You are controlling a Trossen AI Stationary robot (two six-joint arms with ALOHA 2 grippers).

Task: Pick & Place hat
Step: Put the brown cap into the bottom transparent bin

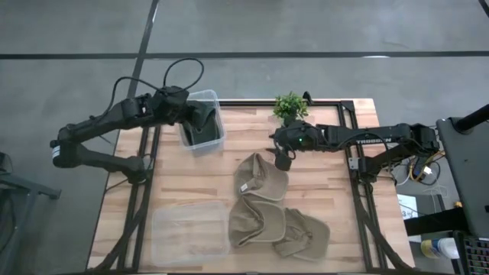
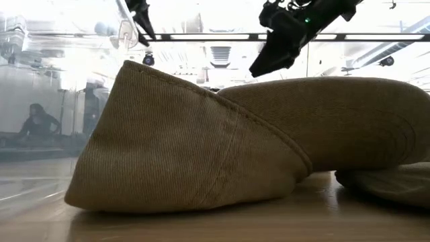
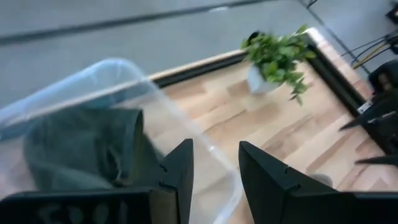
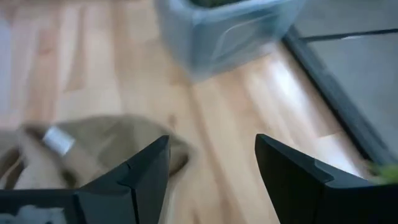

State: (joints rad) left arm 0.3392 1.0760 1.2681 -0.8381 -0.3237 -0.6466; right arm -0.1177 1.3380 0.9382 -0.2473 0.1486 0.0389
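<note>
Several tan hats lie in a pile on the wooden table (image 1: pixel 336 191). The farthest of them (image 1: pixel 260 174) rests flat with its white label (image 4: pixel 59 140) showing; another fills the low view (image 2: pixel 201 148). A dark hat (image 1: pixel 205 128) (image 3: pixel 81 146) lies inside a clear bin (image 1: pixel 200 122). My left gripper (image 1: pixel 197 114) (image 3: pixel 214 168) is open over that bin, and the bin's clear wall (image 3: pixel 186 134) shows between its fingers. My right gripper (image 1: pixel 283 156) (image 4: pixel 211 168) hangs open just above and beside the far tan hat.
A small potted plant (image 1: pixel 290 107) stands at the table's far edge, close behind my right gripper. A clear flat container (image 1: pixel 191 229) sits at the near left. Bare wood lies between the bin and the hats. A person (image 2: pixel 37 124) sits in the room beyond.
</note>
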